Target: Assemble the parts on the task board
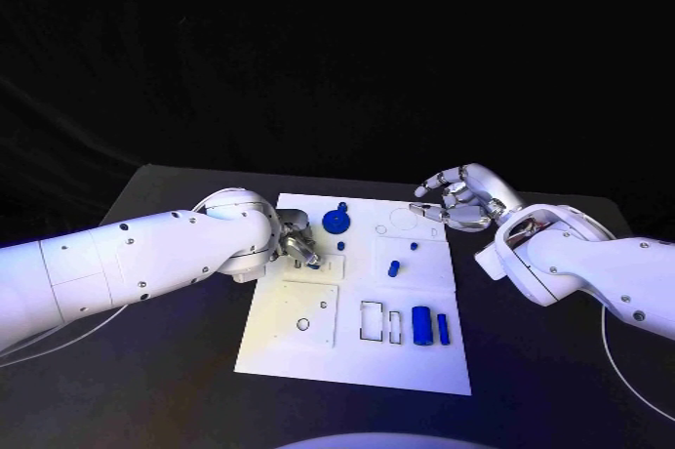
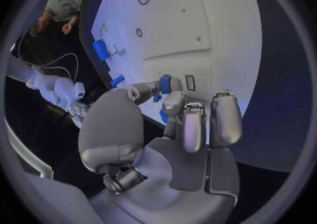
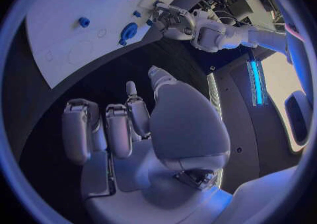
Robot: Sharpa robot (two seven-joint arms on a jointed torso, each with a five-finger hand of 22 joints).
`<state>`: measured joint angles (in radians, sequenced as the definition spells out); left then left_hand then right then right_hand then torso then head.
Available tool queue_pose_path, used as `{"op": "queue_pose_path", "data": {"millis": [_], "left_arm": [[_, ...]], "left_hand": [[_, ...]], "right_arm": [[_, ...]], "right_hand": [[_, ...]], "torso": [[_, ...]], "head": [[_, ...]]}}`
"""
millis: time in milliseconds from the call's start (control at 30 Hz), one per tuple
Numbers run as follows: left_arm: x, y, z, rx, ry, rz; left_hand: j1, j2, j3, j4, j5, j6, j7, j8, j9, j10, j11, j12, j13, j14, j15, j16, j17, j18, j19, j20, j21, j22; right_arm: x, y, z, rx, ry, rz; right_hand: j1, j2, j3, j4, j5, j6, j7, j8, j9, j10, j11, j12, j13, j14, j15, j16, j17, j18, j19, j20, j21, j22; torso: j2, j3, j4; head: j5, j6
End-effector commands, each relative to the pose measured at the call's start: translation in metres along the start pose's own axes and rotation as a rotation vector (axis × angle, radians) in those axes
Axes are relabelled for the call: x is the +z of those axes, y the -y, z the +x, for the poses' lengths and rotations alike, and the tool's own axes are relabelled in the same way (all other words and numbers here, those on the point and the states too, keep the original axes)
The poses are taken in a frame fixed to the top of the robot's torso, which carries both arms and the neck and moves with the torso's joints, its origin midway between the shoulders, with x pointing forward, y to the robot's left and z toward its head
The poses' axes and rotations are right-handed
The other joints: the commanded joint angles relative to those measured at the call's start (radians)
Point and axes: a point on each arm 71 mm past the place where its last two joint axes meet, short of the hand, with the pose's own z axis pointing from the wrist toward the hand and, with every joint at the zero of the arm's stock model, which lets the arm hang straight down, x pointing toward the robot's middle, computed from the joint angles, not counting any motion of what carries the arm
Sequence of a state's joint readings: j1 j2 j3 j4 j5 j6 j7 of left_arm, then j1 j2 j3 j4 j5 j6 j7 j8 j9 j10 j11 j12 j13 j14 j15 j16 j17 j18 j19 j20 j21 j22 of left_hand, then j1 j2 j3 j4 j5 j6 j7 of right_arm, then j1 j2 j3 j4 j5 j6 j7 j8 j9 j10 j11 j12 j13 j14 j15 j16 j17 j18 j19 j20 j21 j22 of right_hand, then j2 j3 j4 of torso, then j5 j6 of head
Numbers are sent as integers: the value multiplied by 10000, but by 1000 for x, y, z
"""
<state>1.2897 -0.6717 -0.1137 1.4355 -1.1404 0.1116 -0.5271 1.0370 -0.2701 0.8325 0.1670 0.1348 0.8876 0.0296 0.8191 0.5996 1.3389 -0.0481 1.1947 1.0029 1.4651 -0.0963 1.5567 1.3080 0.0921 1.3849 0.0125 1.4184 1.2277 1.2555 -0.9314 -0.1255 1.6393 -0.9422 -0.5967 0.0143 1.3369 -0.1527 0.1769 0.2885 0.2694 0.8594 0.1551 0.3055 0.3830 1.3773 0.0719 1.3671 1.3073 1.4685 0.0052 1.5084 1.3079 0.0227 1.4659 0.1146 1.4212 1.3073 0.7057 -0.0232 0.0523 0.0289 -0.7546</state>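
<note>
The task board (image 1: 359, 351), a flat white plate, lies in the middle of the black table (image 1: 169, 371) with bare dark surface on every side. Near its front edge are shallow rectangular recesses (image 1: 372, 320); beside them, two blue cylindrical parts (image 1: 422, 325) lie side by side, the right one thinner. A short blue peg (image 1: 394, 268) sits near the board's centre, a smaller blue stub (image 1: 416, 244) beyond it. Toward the far edge stands a round blue disc-shaped part (image 1: 337, 221) with a knob on top.

The left hand (image 1: 296, 246) rests over the board's left half, its silver fingers (image 2: 188, 123) curled down toward the surface. In the left wrist view a small blue part (image 2: 164, 84) sits at the fingertips and appears pinched between thumb and a finger, though the contact is partly hidden.

The right hand (image 1: 461, 197) hovers above the board's far right corner, fingers loosely curled and apart, grasping nothing. Open table lies under its palm, beyond the board's right edge.
</note>
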Motion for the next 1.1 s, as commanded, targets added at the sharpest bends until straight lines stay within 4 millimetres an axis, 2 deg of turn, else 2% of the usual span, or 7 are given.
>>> {"op": "queue_pose_path", "data": {"millis": [33, 500, 833, 1000, 1100], "left_arm": [[1, 0, 4, 85, -340, 13], [1, 0, 4, 57, -336, 2], [1, -1, 3, 0, -287, -17], [2, -1, 3, -54, -238, -32], [2, -1, 3, -125, -218, -26]], "left_hand": [[-187, 12, -132, 84, -36, 229, -174, 6, 1617, 25, -56, 37, 0, 1003, -85, 44, 2424, -198, 44, -30, 43, 13], [-420, 86, -835, 502, -60, 326, -190, -6, 1597, 74, -69, 125, 55, 1015, -94, 66, 2470, -214, 96, -43, 69, 91], [-450, 231, -1336, 858, -44, 359, -193, -37, 1574, 73, -72, 142, 34, 1017, -100, 70, 2476, -216, 106, -50, 68, 101], [-405, 336, -1397, 930, -33, 368, -201, -41, 1571, 70, -76, 142, 22, 1015, -102, 67, 2469, -216, 109, -51, 68, 106], [-263, 499, -1370, 945, -61, 359, -208, -45, 1573, 69, -84, 147, 14, 1013, -108, 64, 2464, -214, 106, -56, 63, 99]], "right_arm": [[0, 0, 2, -56, -179, -28], [0, 1, 2, -41, -238, 4], [0, 1, 2, -42, -227, 8], [0, 2, 2, -46, -216, 17], [0, 2, 2, -48, -215, 24]], "right_hand": [[-85, -24, -11, 21, 35, -56, -2, 52, 10, -42, 3, -60, 445, 624, -63, -33, 872, 203, 83, -98, -62, 1525], [-115, -23, -18, 21, 46, -61, -4, 64, 12, -62, 2, -82, 421, 616, -64, -46, 844, 205, 79, -99, -72, 1519], [-188, -30, -43, 20, 49, -75, -9, 94, 15, -67, -1, -87, 411, 610, -69, -60, 821, 211, 66, -102, -101, 1502], [-212, -31, -51, 20, 46, -81, -10, 102, 16, -74, -2, -94, 402, 610, -69, -62, 821, 212, 65, -104, -104, 1501], [-212, -31, -51, 20, 46, -81, -10, 102, 16, -74, -2, -94, 402, 610, -69, -62, 821, 212, 65, -104, -104, 1501]], "torso": [[-4, 2, 1], [-2, -2, -3], [1, -1, 1], [0, 0, -3], [0, 0, 1]], "head": [[8, -6], [11, -20], [-9, 5], [-16, 21], [-25, 30]]}}
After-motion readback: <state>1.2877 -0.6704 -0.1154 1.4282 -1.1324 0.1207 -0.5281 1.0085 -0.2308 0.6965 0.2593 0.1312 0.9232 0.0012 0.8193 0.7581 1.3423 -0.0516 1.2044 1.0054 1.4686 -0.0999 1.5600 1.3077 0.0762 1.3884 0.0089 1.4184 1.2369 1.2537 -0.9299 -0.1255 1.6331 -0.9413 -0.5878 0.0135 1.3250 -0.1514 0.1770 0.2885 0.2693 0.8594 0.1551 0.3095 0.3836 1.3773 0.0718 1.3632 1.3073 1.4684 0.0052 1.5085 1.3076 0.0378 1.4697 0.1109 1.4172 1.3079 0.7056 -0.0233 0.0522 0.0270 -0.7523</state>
